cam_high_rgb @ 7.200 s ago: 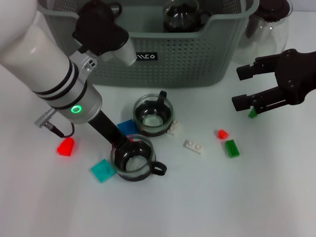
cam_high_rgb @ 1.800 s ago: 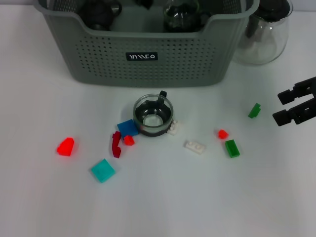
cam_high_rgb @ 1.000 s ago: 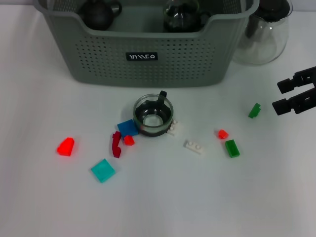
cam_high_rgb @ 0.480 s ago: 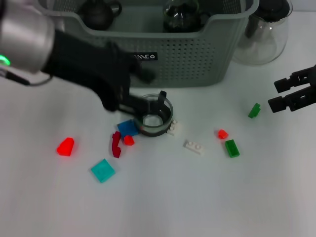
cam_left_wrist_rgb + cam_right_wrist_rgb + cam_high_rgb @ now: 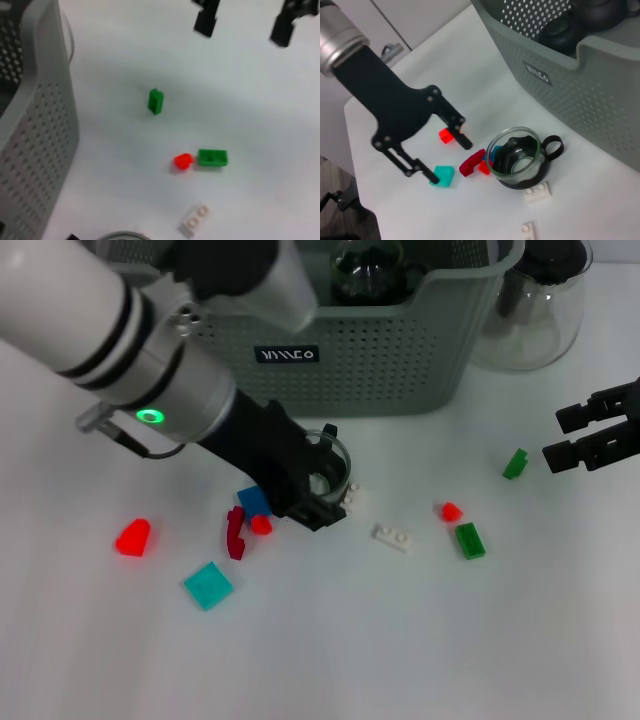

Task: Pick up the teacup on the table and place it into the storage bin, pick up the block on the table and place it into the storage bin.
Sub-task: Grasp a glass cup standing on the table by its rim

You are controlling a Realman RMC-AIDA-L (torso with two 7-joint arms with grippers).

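Note:
A glass teacup [image 5: 335,462] with a dark base stands on the white table in front of the grey-green storage bin [image 5: 330,350]. It also shows in the right wrist view [image 5: 517,157]. My left gripper [image 5: 320,490] hangs over the cup's left side and hides part of it. In the right wrist view the left gripper [image 5: 446,159] is open and empty. Several small blocks lie around: blue [image 5: 255,502], dark red [image 5: 235,532], teal [image 5: 208,585], white [image 5: 393,536]. My right gripper [image 5: 572,437] is open and empty at the right edge.
A clear glass pot [image 5: 540,300] stands right of the bin. A dark teapot [image 5: 365,270] sits inside the bin. More blocks lie loose: red [image 5: 132,537], red [image 5: 450,510], green [image 5: 469,540], green [image 5: 515,463]. The left wrist view shows the bin wall [image 5: 40,125].
My left arm has swung in from the upper left and is now over the teacup. The right gripper has moved to the right and down a little. The front cup is gone from the table; the other cup and the blocks have stayed put.

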